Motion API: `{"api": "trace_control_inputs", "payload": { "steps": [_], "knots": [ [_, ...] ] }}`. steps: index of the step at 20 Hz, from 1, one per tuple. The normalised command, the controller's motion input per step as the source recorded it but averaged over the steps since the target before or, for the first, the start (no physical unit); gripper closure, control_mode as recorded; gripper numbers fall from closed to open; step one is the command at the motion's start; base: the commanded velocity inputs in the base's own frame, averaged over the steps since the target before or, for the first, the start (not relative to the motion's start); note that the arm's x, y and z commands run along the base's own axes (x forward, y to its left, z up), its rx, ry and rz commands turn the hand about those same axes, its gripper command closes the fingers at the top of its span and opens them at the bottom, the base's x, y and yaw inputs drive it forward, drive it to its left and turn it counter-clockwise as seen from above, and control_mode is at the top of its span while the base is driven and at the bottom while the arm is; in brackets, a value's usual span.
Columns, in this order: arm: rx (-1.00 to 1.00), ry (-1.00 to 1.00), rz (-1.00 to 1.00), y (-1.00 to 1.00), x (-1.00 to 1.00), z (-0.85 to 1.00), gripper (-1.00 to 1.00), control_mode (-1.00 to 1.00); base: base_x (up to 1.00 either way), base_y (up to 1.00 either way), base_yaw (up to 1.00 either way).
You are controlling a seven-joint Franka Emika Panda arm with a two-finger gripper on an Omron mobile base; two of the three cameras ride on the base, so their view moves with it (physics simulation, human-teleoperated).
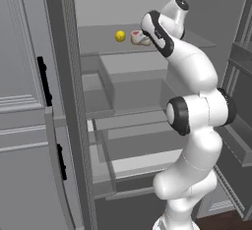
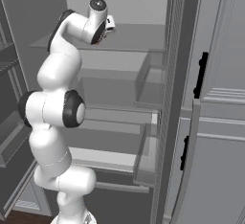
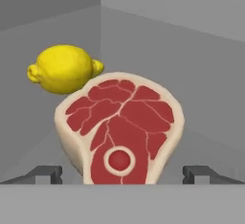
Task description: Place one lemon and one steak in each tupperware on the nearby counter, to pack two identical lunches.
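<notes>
Steak [image 3: 122, 129] fills the middle of the hand view, a red marbled cut with a pale fat rim and a round bone ring low in its centre. It lies on the grey top shelf [image 1: 98, 40] of an open refrigerator, and a yellow lemon [image 3: 63, 68] sits just beyond it to the left, close to it; whether the two touch cannot be told. In the left base view the same pair show small on that shelf, the lemon [image 1: 120, 36] to the left and the steak [image 1: 139, 38] to the right, partly behind the arm's wrist.

The gripper [image 3: 122, 174] is at the near edge of the steak. Its fingers [image 3: 45, 173] are spread wide, one dark tip on each side of the meat, and neither tip touches it. In the right base view the gripper [image 2: 109, 24] shows as a small white end beyond the dark wrist joint, level with the top shelf [image 2: 136, 41].

The white arm rises from the base, bends at a dark elbow joint at mid height, and reaches up and forward into the refrigerator. Below the top shelf are more grey shelves and drawers [image 1: 135, 145]. A grey panelled door [image 1: 22, 101] with black handles [image 1: 43, 79] stands at the left of the left base view.
</notes>
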Motion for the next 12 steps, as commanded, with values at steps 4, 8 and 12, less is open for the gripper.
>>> {"api": "trace_control_inputs", "payload": {
  "steps": [4, 8, 12],
  "knots": [
    [-0.02, -0.02, 0.0, 0.29, 0.14, 0.0, -1.0, -1.0, 0.0, 0.0, 0.0],
    [-0.01, 0.0, 0.0, 0.12, 0.43, 0.0, -1.0, -1.0, 0.0, 0.0, 0.0],
    [0.0, 0.05, -0.02, 0.0, 0.06, -0.14, -1.0, -1.0, 0.0, 0.0, 0.0]
  ]
}}
